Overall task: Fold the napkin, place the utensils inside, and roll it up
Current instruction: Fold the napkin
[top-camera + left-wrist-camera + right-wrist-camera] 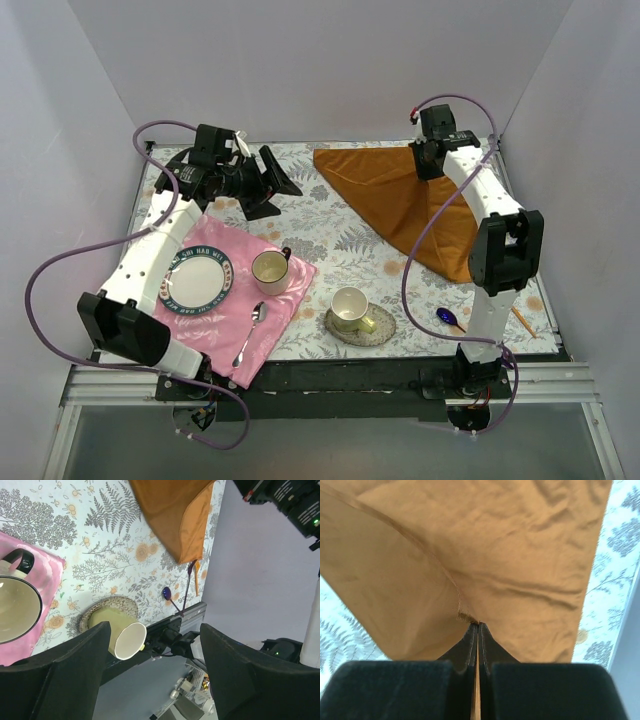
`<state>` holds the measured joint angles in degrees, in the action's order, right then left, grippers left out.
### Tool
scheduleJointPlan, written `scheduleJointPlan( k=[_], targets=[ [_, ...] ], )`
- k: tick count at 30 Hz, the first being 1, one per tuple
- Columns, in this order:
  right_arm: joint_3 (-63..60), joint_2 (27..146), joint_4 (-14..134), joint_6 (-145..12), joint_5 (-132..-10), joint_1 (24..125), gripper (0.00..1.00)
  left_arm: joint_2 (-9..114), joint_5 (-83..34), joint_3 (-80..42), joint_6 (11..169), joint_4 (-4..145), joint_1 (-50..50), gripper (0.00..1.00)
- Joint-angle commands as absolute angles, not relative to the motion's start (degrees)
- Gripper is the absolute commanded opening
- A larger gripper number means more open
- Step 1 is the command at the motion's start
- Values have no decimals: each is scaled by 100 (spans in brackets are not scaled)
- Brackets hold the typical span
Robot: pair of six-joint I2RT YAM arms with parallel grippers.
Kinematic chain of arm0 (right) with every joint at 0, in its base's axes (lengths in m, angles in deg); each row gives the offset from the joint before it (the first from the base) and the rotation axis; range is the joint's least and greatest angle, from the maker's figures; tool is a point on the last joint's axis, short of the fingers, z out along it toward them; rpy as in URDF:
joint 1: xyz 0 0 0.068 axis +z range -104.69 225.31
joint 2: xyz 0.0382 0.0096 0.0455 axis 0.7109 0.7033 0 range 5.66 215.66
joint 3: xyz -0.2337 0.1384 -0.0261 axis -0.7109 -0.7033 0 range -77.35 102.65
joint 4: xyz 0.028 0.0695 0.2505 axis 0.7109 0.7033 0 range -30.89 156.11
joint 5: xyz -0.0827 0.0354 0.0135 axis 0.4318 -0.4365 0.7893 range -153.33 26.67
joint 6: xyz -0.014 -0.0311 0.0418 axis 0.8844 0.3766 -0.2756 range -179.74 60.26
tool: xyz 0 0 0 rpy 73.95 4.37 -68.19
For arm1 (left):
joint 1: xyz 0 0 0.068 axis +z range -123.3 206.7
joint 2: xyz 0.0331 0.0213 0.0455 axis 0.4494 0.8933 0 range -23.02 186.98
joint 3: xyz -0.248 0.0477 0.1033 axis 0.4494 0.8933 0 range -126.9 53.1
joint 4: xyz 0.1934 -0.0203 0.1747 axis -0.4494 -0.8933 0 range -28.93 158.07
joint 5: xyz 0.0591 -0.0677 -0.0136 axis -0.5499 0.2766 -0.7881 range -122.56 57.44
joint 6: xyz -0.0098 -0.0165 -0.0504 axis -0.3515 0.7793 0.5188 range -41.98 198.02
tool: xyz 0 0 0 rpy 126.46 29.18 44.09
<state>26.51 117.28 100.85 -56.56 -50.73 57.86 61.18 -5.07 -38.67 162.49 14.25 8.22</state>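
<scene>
On the flowered table [350,250], the rust-orange napkin [400,195] spreads as a triangle at upper right, and the pink cloth [280,315] at lower left bears a plate [222,262] with lettering on its rim and a silver spoon [250,335]. A blue spoon [446,317] and an orange knife [522,320] lie at lower right by the right arm. The right gripper [478,625] is pinched closed on the napkin's edge, while the left gripper [278,190] hangs wide open and empty.

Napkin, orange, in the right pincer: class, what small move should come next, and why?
Probably lower the right pincer and lay the pinched corner flat on the layer beneath. It is shut on a frayed corner of the napkin, which in the top view already lies as a triangle, and that corner seems lifted off the cloth below.
</scene>
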Motion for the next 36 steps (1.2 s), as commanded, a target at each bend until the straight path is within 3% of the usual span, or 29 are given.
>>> scheduleJointPlan(
  k=[1, 13, 36],
  targets=[
    [3313, 12070, 9683, -5272, -4970, 5411, 1, 6424, -390, -4164, 16047, 1209, 851, 71],
    [4745, 13371, 9225, -5306, -5752, 4584, 1, 7928, -540, -5342, 16196, 822, 877, 70],
    [5045, 14154, 7670, -5508, -5718, 4302, 1, 8517, -645, -5720, 16090, 497, 904, 70]
  ],
)
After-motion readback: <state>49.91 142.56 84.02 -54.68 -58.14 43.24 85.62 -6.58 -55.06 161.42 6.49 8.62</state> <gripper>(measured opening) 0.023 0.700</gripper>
